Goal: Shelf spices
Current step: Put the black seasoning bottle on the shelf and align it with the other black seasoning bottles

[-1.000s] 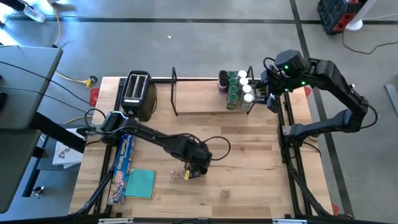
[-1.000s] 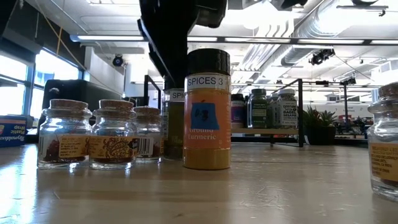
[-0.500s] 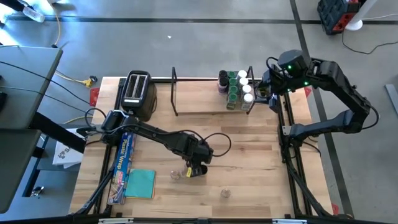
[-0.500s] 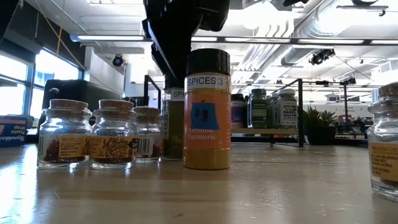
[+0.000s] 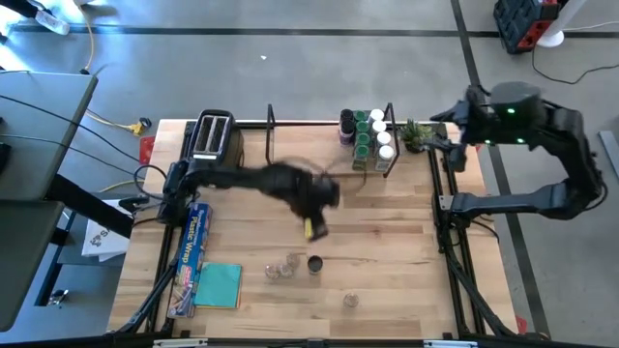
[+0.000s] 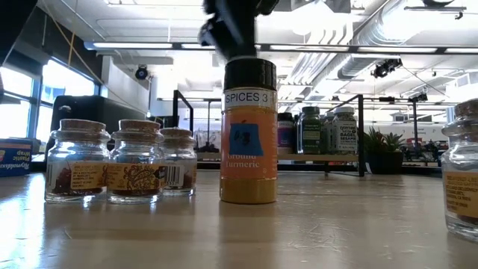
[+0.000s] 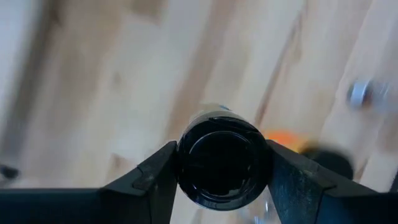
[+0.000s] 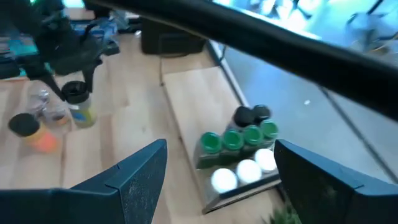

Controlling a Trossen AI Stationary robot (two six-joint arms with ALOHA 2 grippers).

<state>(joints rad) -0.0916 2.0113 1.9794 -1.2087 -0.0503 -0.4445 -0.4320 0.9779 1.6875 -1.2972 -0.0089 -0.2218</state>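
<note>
We see the left arm [image 5: 261, 181] smeared by motion in the high view, its gripper cut off at the low view's top edge, and the jar [image 7: 224, 163] label hidden beneath its black lid.

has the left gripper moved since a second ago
Yes. The left gripper, shut on a dark-lidded spice jar, has risen from beside the turmeric jar toward the shelf.
</note>
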